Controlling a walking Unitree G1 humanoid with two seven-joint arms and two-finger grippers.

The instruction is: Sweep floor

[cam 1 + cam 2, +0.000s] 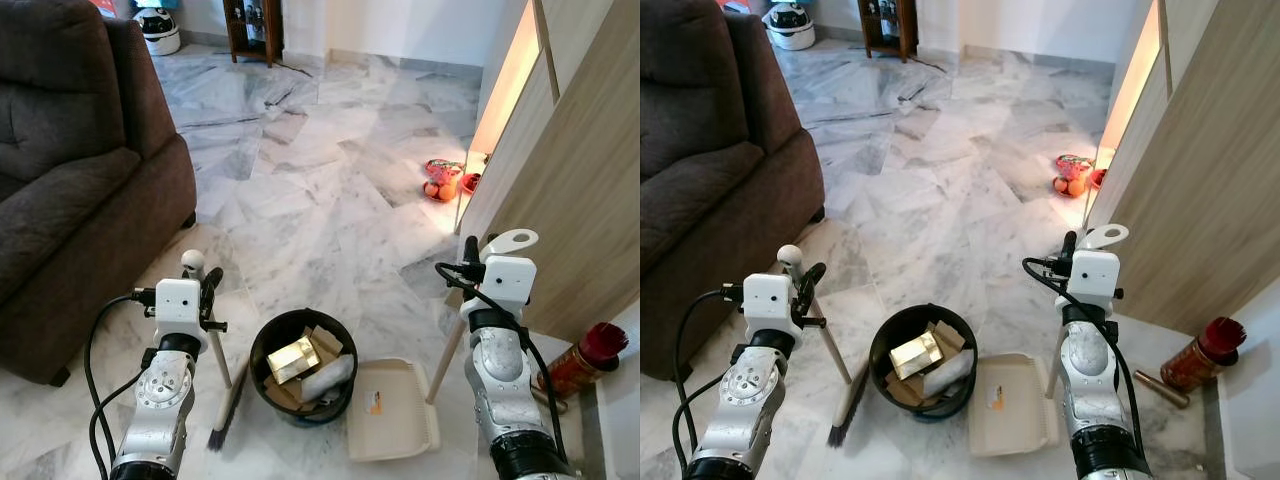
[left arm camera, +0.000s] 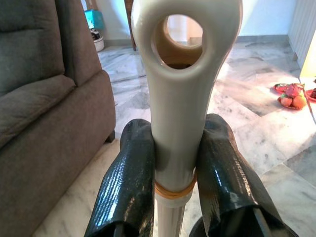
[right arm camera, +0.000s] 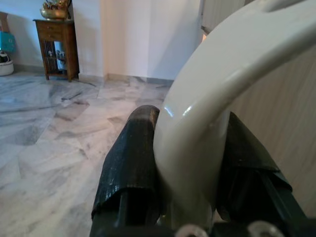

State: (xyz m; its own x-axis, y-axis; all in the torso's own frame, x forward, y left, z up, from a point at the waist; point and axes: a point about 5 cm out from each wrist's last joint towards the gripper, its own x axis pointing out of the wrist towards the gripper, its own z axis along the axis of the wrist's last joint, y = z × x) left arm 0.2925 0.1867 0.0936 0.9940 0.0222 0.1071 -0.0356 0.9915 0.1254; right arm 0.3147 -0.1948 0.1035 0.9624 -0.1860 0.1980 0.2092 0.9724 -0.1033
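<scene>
**Two grippers, two handles, one full bin**

Two tools are in hand on the marble floor [image 1: 320, 180]. The left gripper [image 2: 174, 163] is clamped on the broom handle [image 2: 178, 98], black fingers [image 2: 126, 187] pressed against both sides of the cream shaft just below its hanging hole (the wrist view is the clearest look at this). From that grip the broom [image 1: 222, 370] slants down and inward, with its dark bristles [image 1: 217, 437] touching the floor below the gripper, right beside the black bin [image 1: 275, 340].

The right gripper [image 3: 185, 163] is closed around the looped top of the dustpan handle [image 1: 510, 240], one finger on either side of the white loop. The stick runs down and inward from there to the cream dustpan [image 1: 390, 410], which lies flat on the floor just below and to the inside of that gripper, right next to the bin.

So the bin sits between the two grippers, a bit lower down, and it's stuffed with cardboard and wrappers [image 1: 300, 365].

Other stuff around: brown sofa [image 1: 70, 170] out past the left gripper, wooden cabinet panel [image 1: 580, 190] right beside the right one, a red-capped bottle [image 1: 580, 360] standing on the floor at the foot of it, and some orange-red things [image 1: 440, 180] further ahead by the panel's lit edge.
</scene>
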